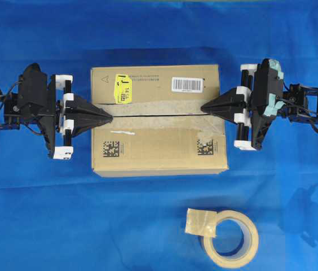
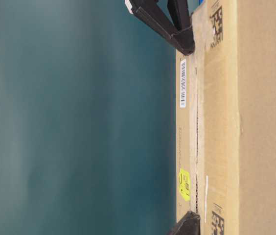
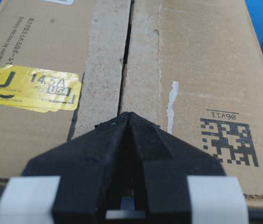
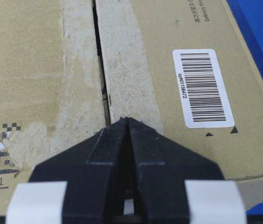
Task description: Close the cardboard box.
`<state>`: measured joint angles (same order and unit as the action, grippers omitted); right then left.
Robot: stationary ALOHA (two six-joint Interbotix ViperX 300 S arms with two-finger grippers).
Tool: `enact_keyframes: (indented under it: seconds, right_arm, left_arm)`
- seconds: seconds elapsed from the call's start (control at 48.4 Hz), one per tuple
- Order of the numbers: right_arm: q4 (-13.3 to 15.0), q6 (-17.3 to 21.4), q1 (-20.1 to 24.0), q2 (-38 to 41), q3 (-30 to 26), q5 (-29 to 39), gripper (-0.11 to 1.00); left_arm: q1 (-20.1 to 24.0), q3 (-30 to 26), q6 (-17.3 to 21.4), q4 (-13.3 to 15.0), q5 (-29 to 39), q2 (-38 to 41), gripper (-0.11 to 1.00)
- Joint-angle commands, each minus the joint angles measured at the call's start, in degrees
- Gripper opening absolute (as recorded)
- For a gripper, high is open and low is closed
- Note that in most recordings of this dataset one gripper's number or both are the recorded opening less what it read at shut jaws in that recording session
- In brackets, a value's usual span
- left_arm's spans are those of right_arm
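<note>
The box [image 1: 159, 119] sits at the middle of the blue table [image 1: 159, 28], its long top flaps folded down and meeting along a narrow seam [image 1: 159, 116] that runs from 9 to 3 o'clock, flanked by pale strips of torn tape residue. On the far flap a yellow sticker [image 1: 123, 90] lies toward 10 o'clock and a white barcode label [image 1: 187, 84] toward 1 o'clock; the near flap carries two square printed codes, one [image 1: 111, 148] toward 7 o'clock and one [image 1: 205, 146] toward 5 o'clock. The left gripper [image 1: 110, 118] comes in from 9 o'clock, fingers pressed together to a point, tip resting at the box's left edge right on the seam; the left wrist view shows that tip over the gap between the flaps. The right gripper [image 1: 203, 107] comes in from 3 o'clock, likewise pinched to a point with nothing between the fingers, tip over the seam at the right edge. A roll of tape [image 1: 230, 237] lies on the table at 5 o'clock, well apart from the box
</note>
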<state>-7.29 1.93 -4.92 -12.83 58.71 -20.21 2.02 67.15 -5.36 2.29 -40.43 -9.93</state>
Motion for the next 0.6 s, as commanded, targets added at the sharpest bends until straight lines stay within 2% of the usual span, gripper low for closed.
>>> enact_keyframes:
  seconds: [0.0,0.578]
  right_arm:
    - [-0.1,0.1,0.3,-0.3,-0.5,-0.3,0.00]
    - [-0.1,0.1,0.4,-0.3,-0.6,-0.3,0.00]
  left_arm:
    - [0.2,-0.3,0.0,0.2,-0.3,-0.2,0.00]
    - [0.3,-0.4,-0.2,0.1,0.5,0.2,0.00]
